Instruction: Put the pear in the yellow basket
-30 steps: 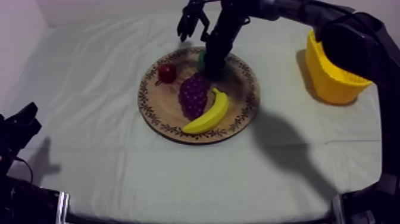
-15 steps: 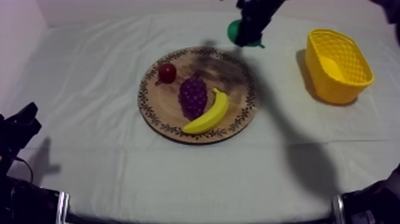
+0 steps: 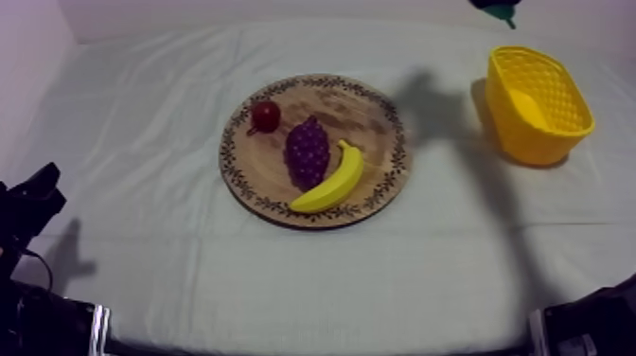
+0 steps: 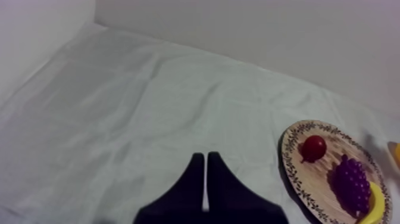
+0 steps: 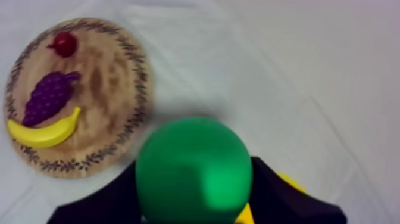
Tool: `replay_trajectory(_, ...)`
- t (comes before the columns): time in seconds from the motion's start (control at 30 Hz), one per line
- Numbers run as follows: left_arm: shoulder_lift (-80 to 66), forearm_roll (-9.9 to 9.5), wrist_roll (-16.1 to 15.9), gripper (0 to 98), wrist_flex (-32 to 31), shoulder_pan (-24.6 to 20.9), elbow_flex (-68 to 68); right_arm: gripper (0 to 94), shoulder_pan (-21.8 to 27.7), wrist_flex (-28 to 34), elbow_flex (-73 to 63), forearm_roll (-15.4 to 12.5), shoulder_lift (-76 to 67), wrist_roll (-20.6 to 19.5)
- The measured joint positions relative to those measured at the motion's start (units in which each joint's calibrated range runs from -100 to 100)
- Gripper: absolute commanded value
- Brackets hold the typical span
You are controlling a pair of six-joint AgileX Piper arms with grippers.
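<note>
The green pear (image 5: 193, 170) is held high above the cloth between the black fingers (image 5: 116, 199) of my right gripper (image 5: 193, 184), which is shut on it. In the top view the pear (image 3: 500, 11) just shows at the upper edge, behind the yellow basket (image 3: 538, 104). A yellow piece of the basket (image 5: 290, 180) peeks out beside the pear. The round wooden board (image 3: 374, 109) carries a small red fruit (image 3: 266, 115), grapes (image 3: 309, 151) and a banana (image 3: 331, 180). My left gripper (image 4: 205, 156) rests shut over bare cloth, left of the board (image 4: 297, 173).
The basket stands at the table's right side, and its inside looks bare. The arm's shadow lies on the cloth between board and basket. My left arm (image 3: 33, 204) sits low at the table's left front corner.
My right gripper has lifted the pear off the board's far rim and carried it up and to the right, towards the basket. The left arm has not moved.
</note>
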Motion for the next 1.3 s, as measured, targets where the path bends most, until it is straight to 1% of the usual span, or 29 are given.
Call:
replay_trajectory(0.17, 0.00, 0.00, 0.00, 0.1, 0.00, 0.00, 0.00, 43.6, 5.23, -1.48, 1.59, 0.38, 1.52, -0.36)
replay_trajectory(0.27, 0.00, 0.00, 0.00, 0.1, 0.00, 0.00, 0.00, 44.6, 7.50, -3.78, 2.81, 0.95, 2.90, -0.36)
replay_trajectory(0.37, 0.00, 0.00, 0.00, 0.1, 0.00, 0.00, 0.00, 45.8, 8.93, -5.15, 4.02, 1.63, 4.54, -0.95)
replay_trajectory(0.57, 0.00, 0.00, 0.00, 0.1, 0.00, 0.00, 0.00, 49.2, 10.53, -7.78, 6.81, 1.94, 7.21, -1.22)
replay_trajectory(0.67, 0.00, 0.00, 0.00, 0.1, 0.00, 0.00, 0.00, 55.3, 11.35, -9.02, 8.23, 2.00, 7.88, -1.19)
replay_trajectory(0.73, 0.00, 0.00, 0.00, 0.1, 0.00, 0.00, 0.00, 61.6, 11.92, -9.98, 9.44, 2.06, 8.21, -1.09)
replay_trajectory(0.83, 0.00, 0.00, 0.00, 0.1, 0.00, 0.00, 0.00, 69.8, 12.28, -11.02, 11.19, 3.32, 8.42, -1.40)
replay_trajectory(0.9, 0.00, 0.00, 0.00, 0.1, 0.00, 0.00, 0.00, 72.7, 12.40, -11.36, 12.31, 3.72, 8.31, -2.02)
replay_trajectory(0.97, 0.00, 0.00, 0.00, 0.1, 0.00, 0.00, 0.00, 73.4, 12.45, -11.44, 13.14, 4.26, 7.53, -2.74)
replay_trajectory(1.03, 0.00, 0.00, 0.00, 0.1, 0.00, 0.00, 0.00, 72.3, 12.45, -11.72, 13.95, 4.39, 6.25, -3.32)
replay_trajectory(1.1, 0.00, 0.00, 0.00, 0.1, 0.00, 0.00, 0.00, 68.9, 12.45, -11.80, 14.92, 4.32, 4.67, -3.64)
replay_trajectory(1.17, 0.00, 0.00, 0.00, 0.1, 0.00, 0.00, 0.00, 61.6, 12.29, -11.80, 16.05, 3.90, 2.68, -4.18)
replay_trajectory(1.3, 0.00, 0.00, 0.00, 0.1, 0.00, 0.00, 0.00, 44.8, 11.62, -13.94, 18.75, 3.00, -3.07, -5.63)
